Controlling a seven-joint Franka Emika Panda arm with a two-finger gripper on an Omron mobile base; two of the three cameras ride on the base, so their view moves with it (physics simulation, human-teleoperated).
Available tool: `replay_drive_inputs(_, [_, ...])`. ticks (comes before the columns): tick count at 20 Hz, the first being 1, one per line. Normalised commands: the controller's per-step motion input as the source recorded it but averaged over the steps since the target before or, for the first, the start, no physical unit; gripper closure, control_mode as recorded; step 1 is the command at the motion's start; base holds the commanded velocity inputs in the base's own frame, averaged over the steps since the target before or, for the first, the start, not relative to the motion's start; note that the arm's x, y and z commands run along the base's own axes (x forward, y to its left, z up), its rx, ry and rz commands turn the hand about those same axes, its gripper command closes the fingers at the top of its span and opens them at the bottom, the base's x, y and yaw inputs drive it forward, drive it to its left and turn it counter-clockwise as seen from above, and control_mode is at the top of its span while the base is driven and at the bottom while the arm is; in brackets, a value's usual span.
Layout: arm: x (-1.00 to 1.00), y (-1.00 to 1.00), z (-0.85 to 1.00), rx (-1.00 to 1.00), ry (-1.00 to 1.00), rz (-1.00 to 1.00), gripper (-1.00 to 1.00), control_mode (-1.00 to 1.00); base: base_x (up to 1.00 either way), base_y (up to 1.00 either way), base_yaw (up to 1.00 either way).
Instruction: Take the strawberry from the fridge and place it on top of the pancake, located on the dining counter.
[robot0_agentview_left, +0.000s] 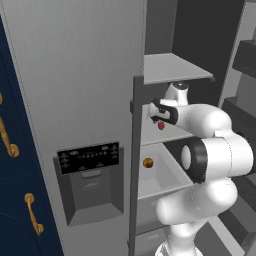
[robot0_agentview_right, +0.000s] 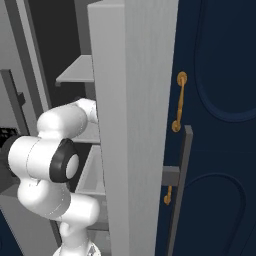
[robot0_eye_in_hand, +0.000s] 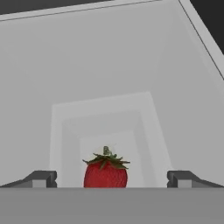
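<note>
Sitting upright on a fridge (robot0_agentview_left: 75, 75) shelf (robot0_agentview_left: 170, 134), calyx up, the strawberry (robot0_eye_in_hand: 105, 171) lies dead ahead of the gripper (robot0_eye_in_hand: 111, 179), centred between its fingertips (robot0_eye_in_hand: 41, 178), which stand wide apart with nothing held. An orange-brown ball (robot0_agentview_left: 148, 162) rests in the drawer (robot0_agentview_left: 165, 175) below.

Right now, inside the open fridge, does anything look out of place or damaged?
Nothing stands out. The strawberry stands upright and whole on a fridge shelf, between the open end effector fingers. An orange-brown ball sits in the drawer below.
</note>
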Motion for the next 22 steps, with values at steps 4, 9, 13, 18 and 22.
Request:
replay_drive_inputs(4, [-0.07,0.18,-0.1,0.0,0.04,0.0,-1.0,-1.0,0.0,0.0,0.0])
replay_drive_inputs(9, [-0.02,-0.01,-0.03,0.0,0.01,0.0,-1.0,-1.0,0.0,0.0,0.0])
replay_drive_inputs(13, [0.0,-0.02,-0.09,0.0,0.0,0.0,-1.0,-1.0,0.0,0.0,0.0])
replay_drive_inputs(18, [0.01,0.0,-0.2,0.0,0.0,0.0,-1.0,-1.0,0.0,0.0,0.0])
replay_drive_inputs(22, [0.14,-0.01,-0.27,0.0,0.0,0.0,-1.0,-1.0,0.0,0.0,0.0])
